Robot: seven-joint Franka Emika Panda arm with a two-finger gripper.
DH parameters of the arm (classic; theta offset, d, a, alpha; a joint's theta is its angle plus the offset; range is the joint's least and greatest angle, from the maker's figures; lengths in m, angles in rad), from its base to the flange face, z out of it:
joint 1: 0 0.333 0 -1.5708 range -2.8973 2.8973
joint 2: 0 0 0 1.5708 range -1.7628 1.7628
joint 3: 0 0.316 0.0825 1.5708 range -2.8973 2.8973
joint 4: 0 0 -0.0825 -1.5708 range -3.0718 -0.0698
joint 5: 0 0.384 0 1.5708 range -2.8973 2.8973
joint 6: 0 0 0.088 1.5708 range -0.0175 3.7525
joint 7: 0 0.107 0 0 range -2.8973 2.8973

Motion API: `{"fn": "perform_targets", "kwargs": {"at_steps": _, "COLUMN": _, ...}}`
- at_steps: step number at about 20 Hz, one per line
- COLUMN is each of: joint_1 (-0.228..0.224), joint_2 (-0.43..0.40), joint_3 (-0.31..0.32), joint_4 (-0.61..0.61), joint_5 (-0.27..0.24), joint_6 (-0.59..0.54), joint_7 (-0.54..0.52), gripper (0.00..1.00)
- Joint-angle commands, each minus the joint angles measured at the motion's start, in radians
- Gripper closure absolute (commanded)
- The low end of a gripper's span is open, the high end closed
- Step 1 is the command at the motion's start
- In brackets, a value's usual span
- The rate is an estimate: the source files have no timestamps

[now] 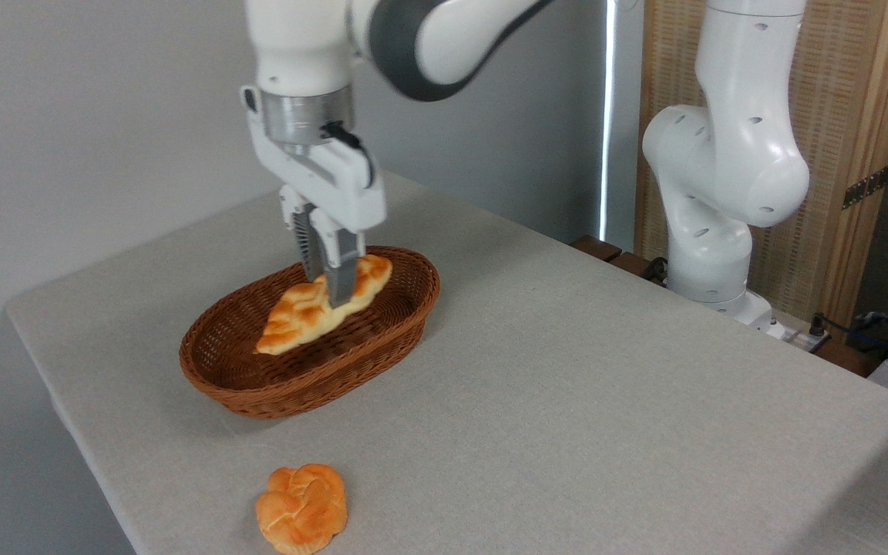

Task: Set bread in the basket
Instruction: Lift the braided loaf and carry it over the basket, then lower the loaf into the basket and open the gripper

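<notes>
Gripper (330, 289): I see its fingers closed on the braided loaf at about mid-length.
Braided loaf (301, 314): seen within the outline of the wicker basket's rim; whether it rests on the bottom or is held above I cannot tell.
Long axis: along the basket's length, one pointed end lower left, the other upper right.
Wicker basket (282, 389): on the grey table (567, 401).
Knotted bun (301, 509): near the front edge, well apart.

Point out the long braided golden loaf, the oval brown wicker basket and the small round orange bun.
long braided golden loaf (297, 316), fixed camera, lower plaits.
oval brown wicker basket (297, 389), fixed camera, front wall.
small round orange bun (302, 509), fixed camera, top.
</notes>
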Motion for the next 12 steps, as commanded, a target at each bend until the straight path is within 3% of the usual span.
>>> {"fn": "perform_targets", "kwargs": {"at_steps": 1, "joint_1": 0.004, "joint_2": 0.190, "joint_3": -0.057, "joint_4": 0.193, "joint_5": -0.013, "joint_6": -0.015, "joint_7": -0.113, "gripper": 0.67}}
{"fn": "perform_targets", "kwargs": {"at_steps": 4, "joint_1": 0.004, "joint_2": 0.303, "joint_3": -0.086, "joint_4": 0.277, "joint_5": -0.003, "joint_6": -0.015, "joint_7": -0.162, "gripper": 0.66}}
{"fn": "perform_targets", "kwargs": {"at_steps": 7, "joint_1": 0.003, "joint_2": 0.315, "joint_3": -0.086, "joint_4": 0.276, "joint_5": 0.005, "joint_6": -0.020, "joint_7": -0.159, "gripper": 0.49}}
{"fn": "perform_targets", "kwargs": {"at_steps": 8, "joint_1": 0.003, "joint_2": 0.315, "joint_3": -0.086, "joint_4": 0.276, "joint_5": 0.005, "joint_6": -0.021, "joint_7": -0.161, "gripper": 0.32}}
{"fn": "perform_targets", "kwargs": {"at_steps": 9, "joint_1": 0.003, "joint_2": 0.315, "joint_3": -0.084, "joint_4": 0.276, "joint_5": 0.005, "joint_6": -0.024, "joint_7": -0.162, "gripper": 0.24}}
{"fn": "perform_targets", "kwargs": {"at_steps": 12, "joint_1": 0.003, "joint_2": 0.314, "joint_3": -0.083, "joint_4": 0.276, "joint_5": 0.005, "joint_6": -0.029, "joint_7": -0.162, "gripper": 0.15}}
